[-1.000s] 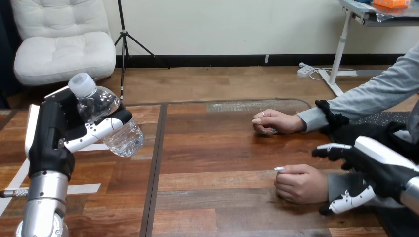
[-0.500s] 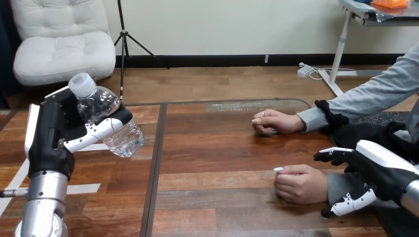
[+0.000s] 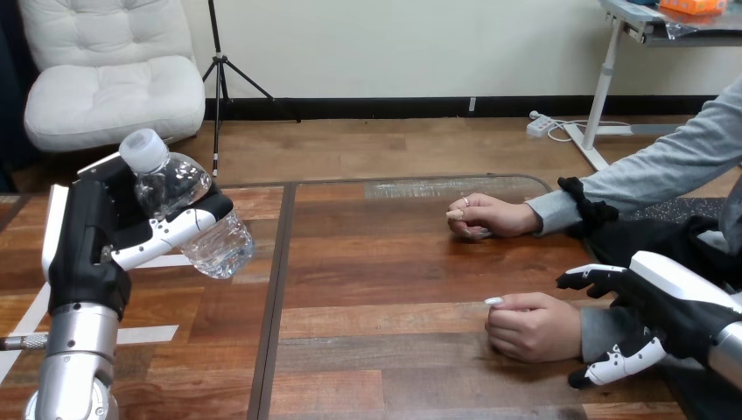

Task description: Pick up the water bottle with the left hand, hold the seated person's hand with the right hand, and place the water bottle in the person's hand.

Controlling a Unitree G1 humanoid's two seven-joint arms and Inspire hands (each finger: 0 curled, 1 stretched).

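The right hand point(image 3: 669, 311) has sunk slightly, beside the person's nearer hand point(image 3: 531, 325), its fingers point(image 3: 584, 278) spread and gripping nothing. The left hand point(image 3: 92, 241) clasps the water bottle point(image 3: 188, 219) above the surface point(image 3: 394, 271). The hand-holding step is under way, and it needs those fingers to close gently.

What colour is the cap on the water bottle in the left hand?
White cap on a clear bottle, best seen in the head view.

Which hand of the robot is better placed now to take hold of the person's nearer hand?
The right hand, open, sits just beside the wrist of the person's nearer hand. The left hand is far across the table, curled round the water bottle.
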